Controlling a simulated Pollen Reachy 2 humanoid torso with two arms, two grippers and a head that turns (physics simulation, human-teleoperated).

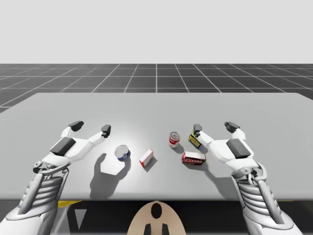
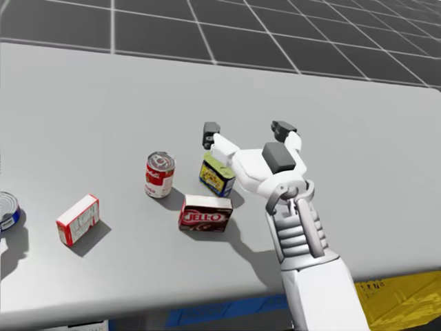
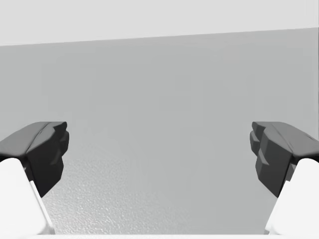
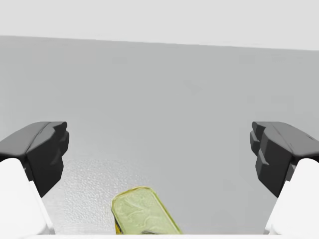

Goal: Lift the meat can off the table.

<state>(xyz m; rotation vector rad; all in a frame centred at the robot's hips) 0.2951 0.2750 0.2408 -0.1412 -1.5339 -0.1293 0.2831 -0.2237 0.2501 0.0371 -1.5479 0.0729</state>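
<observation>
The meat can [image 1: 194,141] is a small rectangular tin with a blue and yellow label, standing on the grey table [image 1: 156,107] right of centre. My right gripper [image 1: 214,128] hovers over it, open. In the head view the meat can [image 2: 217,174] lies under the inner finger of that gripper [image 2: 247,129]. The right wrist view shows the meat can's yellowish top [image 4: 142,211] low between the spread fingers of the right gripper [image 4: 159,149], nearer the palm. My left gripper [image 1: 91,127] is open above bare table at the left, and nothing lies within the left gripper [image 3: 159,154].
A red and white round can [image 1: 174,139] stands just left of the meat can. A dark red box [image 1: 193,158] lies in front of it. Further left are a white and red box [image 1: 146,158] and a blue flat can [image 1: 122,152].
</observation>
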